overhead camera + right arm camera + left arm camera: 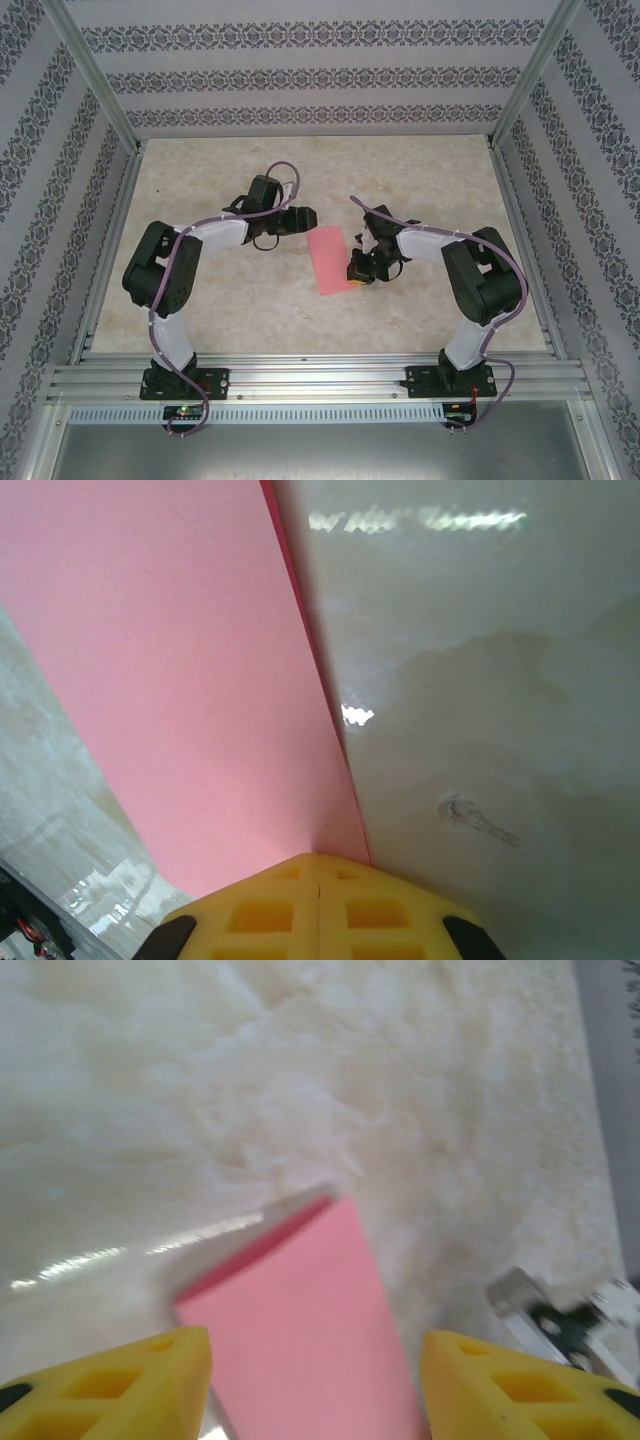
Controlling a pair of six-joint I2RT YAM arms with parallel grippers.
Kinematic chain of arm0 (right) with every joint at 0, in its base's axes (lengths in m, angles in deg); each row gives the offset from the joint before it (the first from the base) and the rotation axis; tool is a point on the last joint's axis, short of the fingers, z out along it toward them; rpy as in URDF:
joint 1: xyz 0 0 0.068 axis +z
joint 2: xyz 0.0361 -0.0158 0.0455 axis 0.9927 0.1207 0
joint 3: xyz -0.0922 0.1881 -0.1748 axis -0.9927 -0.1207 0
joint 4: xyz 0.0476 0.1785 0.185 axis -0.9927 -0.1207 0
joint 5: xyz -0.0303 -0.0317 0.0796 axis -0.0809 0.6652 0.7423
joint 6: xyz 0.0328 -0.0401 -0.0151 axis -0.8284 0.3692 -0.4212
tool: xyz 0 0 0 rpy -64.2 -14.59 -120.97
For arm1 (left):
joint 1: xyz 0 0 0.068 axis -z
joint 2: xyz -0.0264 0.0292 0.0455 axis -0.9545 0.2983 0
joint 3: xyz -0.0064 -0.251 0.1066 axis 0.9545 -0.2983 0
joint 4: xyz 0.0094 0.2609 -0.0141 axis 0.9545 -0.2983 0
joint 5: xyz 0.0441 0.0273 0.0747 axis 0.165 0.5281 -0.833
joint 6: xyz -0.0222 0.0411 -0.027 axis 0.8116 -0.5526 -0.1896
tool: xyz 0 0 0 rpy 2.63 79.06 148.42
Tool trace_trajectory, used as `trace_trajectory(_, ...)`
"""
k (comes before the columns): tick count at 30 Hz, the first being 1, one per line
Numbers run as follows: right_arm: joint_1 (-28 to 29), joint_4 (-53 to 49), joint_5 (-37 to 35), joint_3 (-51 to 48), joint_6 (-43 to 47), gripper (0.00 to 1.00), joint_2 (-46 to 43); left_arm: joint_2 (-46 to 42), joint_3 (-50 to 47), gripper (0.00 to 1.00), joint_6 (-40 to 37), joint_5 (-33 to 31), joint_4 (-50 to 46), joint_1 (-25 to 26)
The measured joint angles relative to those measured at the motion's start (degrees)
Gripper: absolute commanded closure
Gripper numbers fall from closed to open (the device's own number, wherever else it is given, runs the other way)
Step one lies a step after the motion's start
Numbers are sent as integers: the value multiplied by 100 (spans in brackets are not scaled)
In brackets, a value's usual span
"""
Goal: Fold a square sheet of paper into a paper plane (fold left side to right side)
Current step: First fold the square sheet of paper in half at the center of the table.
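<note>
Paper: square sheet of paper (333,260), pink, folded to a narrow rect., flat on worktop (220,170) btwn the 2 arms.
Long axis: top view, approx 11 to 5 o'clock.
L pincer (303,218): fingers apart, approx half wide, holding nothing; sits at paper's 11 o'clock end, paper's far corner lying ahead btwn its fingers.
R pincer (360,272): closed tight, tips down on paper's 4 o'clock edge, where 2 layers show; prob. pressing, not gripping.
Nearer: R touching, L just beside.
Next, my guess: any press shd run along the opposite long edge, the crease, 5 toward 11.
</note>
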Motion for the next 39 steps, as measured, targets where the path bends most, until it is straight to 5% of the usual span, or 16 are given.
trace_trajectory(10,0,-68,2,52,0,95,39,203,-518,42,306,284,356,658)
trace_trajectory(26,26,-85,-11,63,0,95,46,479,-385,40,319,85,450,542)
trace_trajectory(39,37,-98,-24,70,0,95,37,1180,793,39,76,-175,-66,72)
